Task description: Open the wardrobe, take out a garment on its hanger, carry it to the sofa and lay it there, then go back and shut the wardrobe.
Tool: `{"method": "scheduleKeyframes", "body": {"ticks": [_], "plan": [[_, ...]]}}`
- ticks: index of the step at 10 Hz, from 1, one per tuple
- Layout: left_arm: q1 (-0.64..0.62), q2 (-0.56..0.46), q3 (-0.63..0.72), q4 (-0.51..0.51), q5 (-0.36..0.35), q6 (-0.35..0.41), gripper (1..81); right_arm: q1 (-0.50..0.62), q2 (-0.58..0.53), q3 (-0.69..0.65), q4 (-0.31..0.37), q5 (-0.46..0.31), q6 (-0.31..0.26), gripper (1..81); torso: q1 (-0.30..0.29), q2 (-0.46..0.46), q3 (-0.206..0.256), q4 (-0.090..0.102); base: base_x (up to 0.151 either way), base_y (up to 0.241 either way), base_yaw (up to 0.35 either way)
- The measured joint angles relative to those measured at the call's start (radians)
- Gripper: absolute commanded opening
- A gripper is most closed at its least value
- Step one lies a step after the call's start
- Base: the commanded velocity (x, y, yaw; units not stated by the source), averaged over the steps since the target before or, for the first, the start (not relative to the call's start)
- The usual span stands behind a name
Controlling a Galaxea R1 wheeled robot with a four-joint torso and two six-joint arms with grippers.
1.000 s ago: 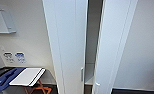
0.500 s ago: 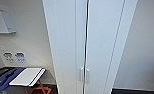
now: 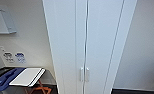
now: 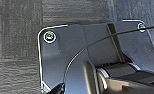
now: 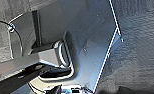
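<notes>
Your wardrobe [image 3: 89, 45] stands upright, long axis vertical, both doors shut, paired handles [image 3: 84, 74] facing you (low centre). State of both sets of fingers: open.

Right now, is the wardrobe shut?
Shut. Both doors of the wardrobe meet along a thin centre seam, with the two handles side by side.

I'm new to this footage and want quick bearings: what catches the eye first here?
The tall white wardrobe fills the middle of the head view, its two doors shut with a pair of small handles low at the seam. To its left, a blue-and-white folded item lies low against the wall, beneath two wall stickers.
</notes>
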Motion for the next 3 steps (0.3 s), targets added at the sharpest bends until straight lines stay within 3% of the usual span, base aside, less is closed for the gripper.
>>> {"method": "scheduleKeyframes", "body": {"ticks": [3], "plan": [[0.037,0.017,-0.009,0.013,0.011,0.000,81.1,0.003,0.045,0.006,-0.045,-0.026,-0.008,81.1,0.000,0.000,0.000,0.000,0.000,0.000,0.000]]}}
